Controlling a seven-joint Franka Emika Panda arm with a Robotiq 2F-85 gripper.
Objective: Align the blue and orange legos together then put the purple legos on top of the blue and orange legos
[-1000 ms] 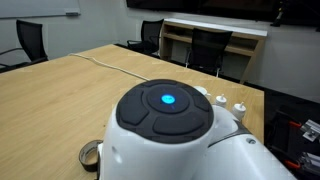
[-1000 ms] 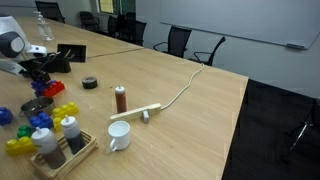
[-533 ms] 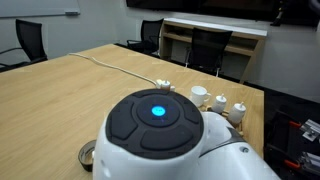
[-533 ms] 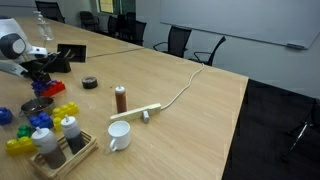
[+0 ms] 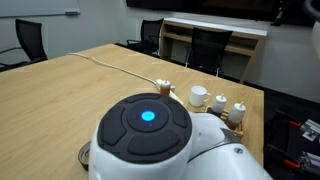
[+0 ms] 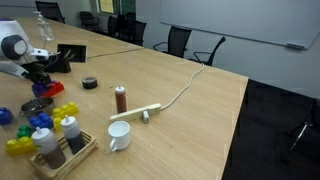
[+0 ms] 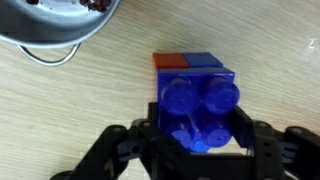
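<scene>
In the wrist view my gripper (image 7: 197, 137) is shut on a purple lego (image 7: 200, 100), a deep violet-blue brick with round studs, with one black finger (image 7: 140, 140) on each side. Just beyond it lie the orange lego (image 7: 170, 62) and the blue lego (image 7: 207, 62), side by side and touching on the wooden table. The purple lego covers most of them. In an exterior view my gripper (image 6: 40, 72) is at the far left of the table; the purple and orange legos under it can be made out there.
A metal bowl (image 7: 55, 25) sits close to the legos. Yellow bricks (image 6: 65, 110), a white mug (image 6: 118, 135), a tray of bottles (image 6: 60, 150), a brown shaker (image 6: 120, 98), a tape roll (image 6: 90, 82) and a power strip (image 6: 140, 112) are nearby. The robot's body (image 5: 150, 130) fills an exterior view.
The arm's round joint with the blue light has swung left and lower in an exterior view. The gripper stays at the far left, with its grip unchanged.
</scene>
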